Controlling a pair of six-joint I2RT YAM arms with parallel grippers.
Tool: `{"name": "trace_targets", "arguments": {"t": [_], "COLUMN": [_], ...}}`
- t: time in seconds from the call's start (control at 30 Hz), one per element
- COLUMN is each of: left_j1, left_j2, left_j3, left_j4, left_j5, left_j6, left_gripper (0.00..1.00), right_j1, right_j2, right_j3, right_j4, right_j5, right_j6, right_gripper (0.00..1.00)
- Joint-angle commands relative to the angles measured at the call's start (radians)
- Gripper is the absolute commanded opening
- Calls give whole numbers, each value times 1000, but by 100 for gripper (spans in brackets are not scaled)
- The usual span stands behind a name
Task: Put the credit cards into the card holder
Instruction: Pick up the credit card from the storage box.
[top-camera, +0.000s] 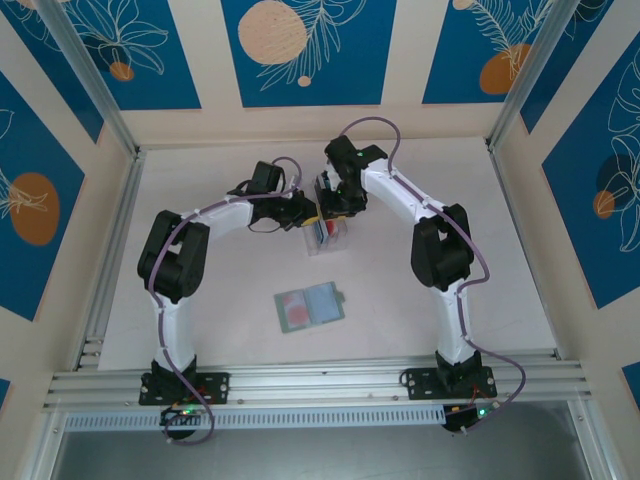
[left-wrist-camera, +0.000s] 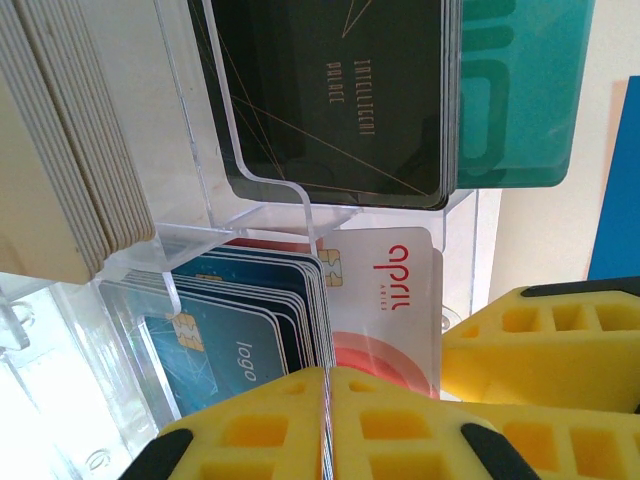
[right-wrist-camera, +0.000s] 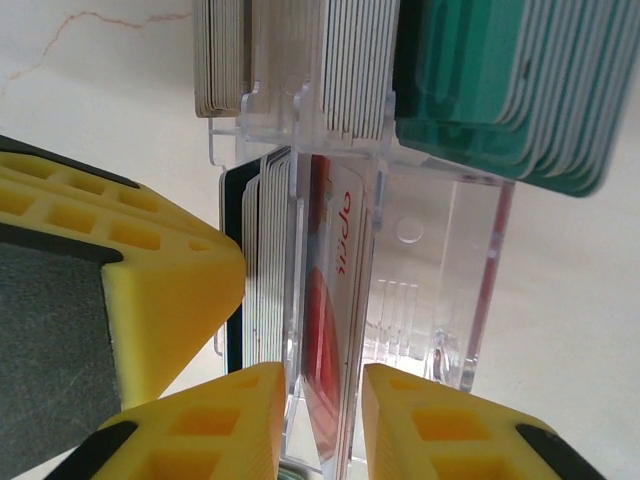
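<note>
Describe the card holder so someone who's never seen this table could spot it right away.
On the white tabletop, find the clear plastic rack in the middle. Towards the near edge from it lies the flat sage-green folding wallet, opened flat, alone, unlike the upright rack crowded with cards.

rack: clear rack mid-table | surface: white table | backdrop: blue leaf-print panels
</note>
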Motion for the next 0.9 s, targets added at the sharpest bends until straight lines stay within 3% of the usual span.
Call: {"name": "trace_targets", "arguments": {"t": [0.0,0.43,0.87], "left_j1": [11,11,11], "left_j2": [-15,-15,-21], "left_j3": [-11,-17,5], "left_j4": [13,24,-7], "left_j5": [15,20,21], "left_j6": [-7,-11,5], "left_gripper": [9,9,10], "right_j1": [13,16,-2], "right_j2": [8,38,-9], "right_j3": [35,51,44], "right_j4": [-26,-31,-30], "right_j5": [-7,-32,-70], "right_j6": [-17,-17,-13], "right_gripper": [27,23,2]}}
